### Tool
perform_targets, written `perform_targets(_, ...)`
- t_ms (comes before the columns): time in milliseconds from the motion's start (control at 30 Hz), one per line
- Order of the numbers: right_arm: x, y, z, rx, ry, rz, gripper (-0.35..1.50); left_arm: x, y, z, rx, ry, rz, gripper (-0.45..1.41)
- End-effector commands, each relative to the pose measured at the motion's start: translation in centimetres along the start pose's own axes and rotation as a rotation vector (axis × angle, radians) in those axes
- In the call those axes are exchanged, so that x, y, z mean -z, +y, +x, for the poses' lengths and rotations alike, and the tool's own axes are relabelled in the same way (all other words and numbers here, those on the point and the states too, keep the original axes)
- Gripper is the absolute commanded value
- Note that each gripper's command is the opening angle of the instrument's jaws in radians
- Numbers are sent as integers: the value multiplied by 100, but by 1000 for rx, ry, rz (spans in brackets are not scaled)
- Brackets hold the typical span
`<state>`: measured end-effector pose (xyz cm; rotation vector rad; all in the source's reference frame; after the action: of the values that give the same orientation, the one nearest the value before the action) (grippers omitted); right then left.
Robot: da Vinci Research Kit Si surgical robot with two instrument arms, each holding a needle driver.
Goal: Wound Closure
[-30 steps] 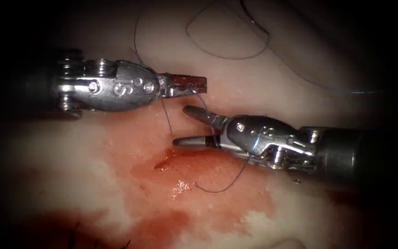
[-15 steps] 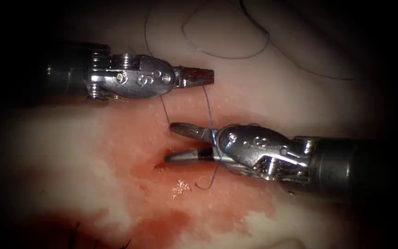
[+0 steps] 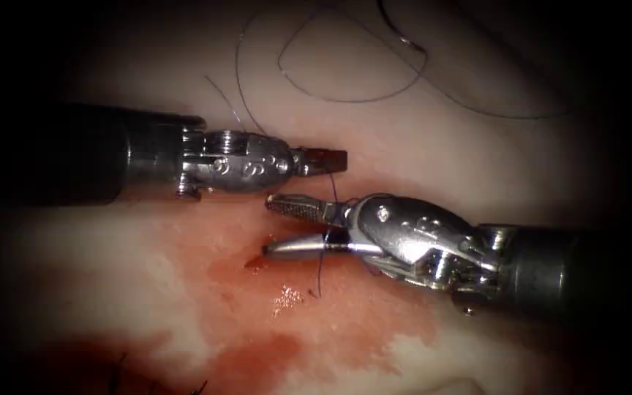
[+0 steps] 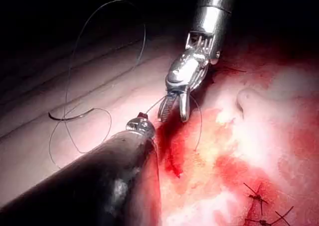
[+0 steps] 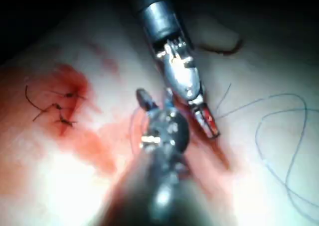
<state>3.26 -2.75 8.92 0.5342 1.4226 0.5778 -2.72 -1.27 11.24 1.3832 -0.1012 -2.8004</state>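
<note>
Left tool (image 3: 327, 162) jaws closed, pinching the thread (image 3: 320, 267) above the cut (image 3: 257, 260). Right tool (image 3: 287, 227) jaws spread wide, holding nothing, thread running down between them onto red fluid (image 3: 257, 358) on the tissue (image 3: 111, 249). Needle (image 3: 402, 36) lies far back on the tissue, outside it.

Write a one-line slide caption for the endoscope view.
Left tool, jaws shut on the thread; right tool open-jawed around that strand above the cut in the tissue.

- the tissue (image 3: 433, 146) is the carrying surface, pale with a cut (image 3: 257, 261) near its middle
- red fluid (image 3: 257, 351) pools around the cut
- loose thread (image 3: 345, 95) loops lie on it beyond the cut
</note>
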Motion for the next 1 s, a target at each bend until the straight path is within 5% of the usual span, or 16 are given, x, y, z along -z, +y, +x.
perform_targets(33,-4,4,4,-1,14,-8,36,-7,3,-1,-3,2,0,-45)
perform_targets(267,20,13,29,-22,114,-77,24,0,23,1,-3,7,-5,-45)
perform_targets(600,28,22,28,-12,144,-213,31,9,49,32,-7,21,-18,-45)
perform_targets(1000,36,26,15,25,49,-327,31,61,51,59,13,3,-12,-45)
